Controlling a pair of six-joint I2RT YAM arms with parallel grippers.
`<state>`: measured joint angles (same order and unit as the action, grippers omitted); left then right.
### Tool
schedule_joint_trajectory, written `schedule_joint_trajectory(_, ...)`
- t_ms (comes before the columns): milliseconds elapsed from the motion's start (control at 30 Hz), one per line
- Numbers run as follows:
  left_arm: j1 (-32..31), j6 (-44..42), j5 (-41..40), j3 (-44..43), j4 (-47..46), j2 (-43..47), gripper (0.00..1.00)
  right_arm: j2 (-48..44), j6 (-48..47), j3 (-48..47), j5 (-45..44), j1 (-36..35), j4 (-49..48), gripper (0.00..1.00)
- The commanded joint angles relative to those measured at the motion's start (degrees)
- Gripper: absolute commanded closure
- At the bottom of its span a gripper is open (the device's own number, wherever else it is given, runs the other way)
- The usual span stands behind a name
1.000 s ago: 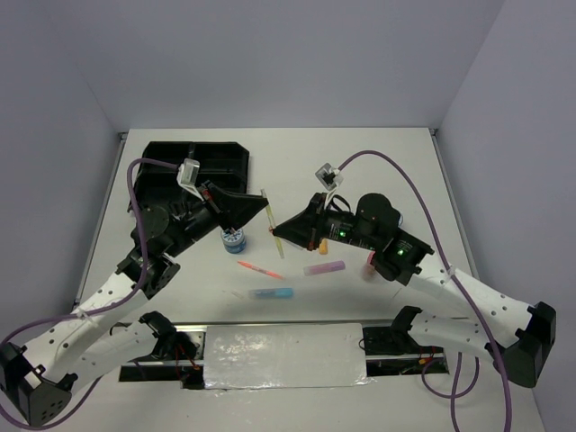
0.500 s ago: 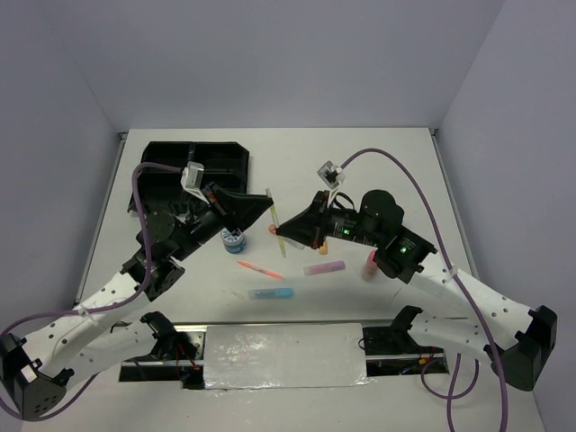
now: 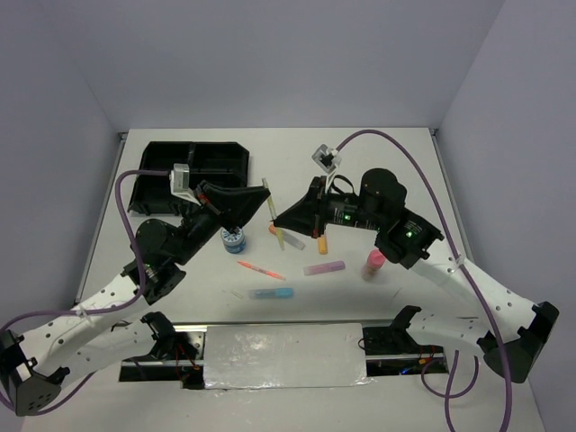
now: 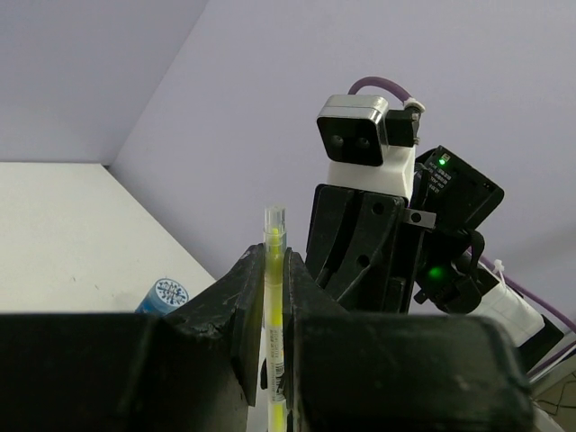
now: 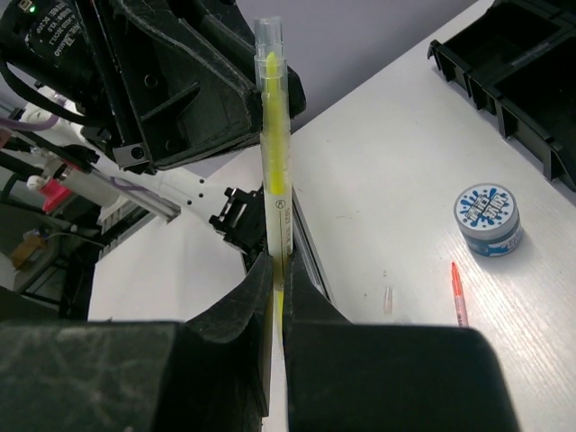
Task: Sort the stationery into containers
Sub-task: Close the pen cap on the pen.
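Note:
Both grippers are shut on one thin yellow pen [image 3: 273,214], held above the table between them. My left gripper [image 3: 257,203] grips it near one end, as the left wrist view [image 4: 267,261] shows, with the pen [image 4: 273,306] upright between the fingers. My right gripper [image 3: 288,220] grips the other part [image 5: 275,265], the pen [image 5: 274,162] rising from its jaws. The black tray [image 3: 162,171] lies far left. One small blue tub, a pink pen [image 3: 261,269], blue [image 3: 271,293], purple [image 3: 324,267] and orange [image 3: 322,242] highlighters and the pink-capped bottle [image 3: 373,263] lie on the table.
The small blue tub, the pink pen [image 5: 459,292], a small clear cap [image 5: 388,300] and the tray's corner [image 5: 513,81] show in the right wrist view. The right arm's wrist camera [image 4: 364,144] stands close in front of my left gripper. A second tub is not in view.
Both grippers have risen slightly with the yellow pen held between them. The orange highlighter and the pink-capped bottle now show more fully beside the right arm.

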<state>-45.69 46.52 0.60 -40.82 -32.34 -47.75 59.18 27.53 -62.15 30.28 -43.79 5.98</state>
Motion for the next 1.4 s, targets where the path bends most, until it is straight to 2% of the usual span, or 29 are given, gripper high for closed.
schedule_joint_trajectory(0, -3.97, -1.08, 11.88, 4.69, 14.67, -1.74, 1.00, -0.29, -0.55, -9.22, -7.34, 2.30, -18.02, 1.00)
schedule_joint_trajectory(200, -4.23, -2.48, 9.78, 4.09, 17.56, 0.02, 1.00, 0.41, -0.02, -5.63, -1.91, 1.87, -20.91, 1.00)
schedule_joint_trajectory(367, -4.23, -7.48, 3.01, -5.31, 29.77, 2.57, 1.00, -0.55, -1.95, 4.73, 1.18, 0.02, -23.64, 1.00)
schedule_joint_trajectory(567, -4.23, -11.98, 2.73, -14.99, 34.88, 2.05, 0.59, -2.40, -2.65, 9.50, -2.51, -0.51, -23.65, 1.00)
schedule_joint_trajectory(700, -4.23, -12.42, 2.83, -15.61, 35.33, 2.83, 0.45, -2.93, -3.71, 9.24, -3.74, -0.51, -22.15, 1.00)
schedule_joint_trajectory(833, -4.23, -12.16, 2.30, -14.20, 34.97, 4.68, 0.25, -3.19, -4.32, 9.33, -4.27, -0.51, -21.71, 1.00)
schedule_joint_trajectory(1000, -4.23, -12.51, -0.34, -15.87, 38.05, 6.61, 0.20, -3.10, -3.89, 10.12, -4.36, -0.51, -21.62, 1.00)
schedule_joint_trajectory(1033, -4.23, -12.94, -3.99, -16.22, 39.44, 6.96, 0.11, -3.19, -3.45, 10.47, -3.92, -0.42, -21.80, 1.00)
schedule_joint_trajectory(1100, -4.23, -12.69, -8.05, -17.01, 40.24, 7.84, 0.02, -3.28, -2.84, 11.08, -2.35, -0.51, -22.23, 1.00)
schedule_joint_trajectory(1167, -4.23, -13.47, -10.09, -17.71, 39.02, 8.02, 0.01, -3.54, -1.95, 11.70, -1.55, -0.94, -22.76, 1.00)
schedule_joint_trajectory(1367, -4.23, -16.90, -9.39, -22.80, 34.45, 3.11, 0.01, -4.42, -1.60, 13.10, 1.18, -2.44, -22.15, 1.00)
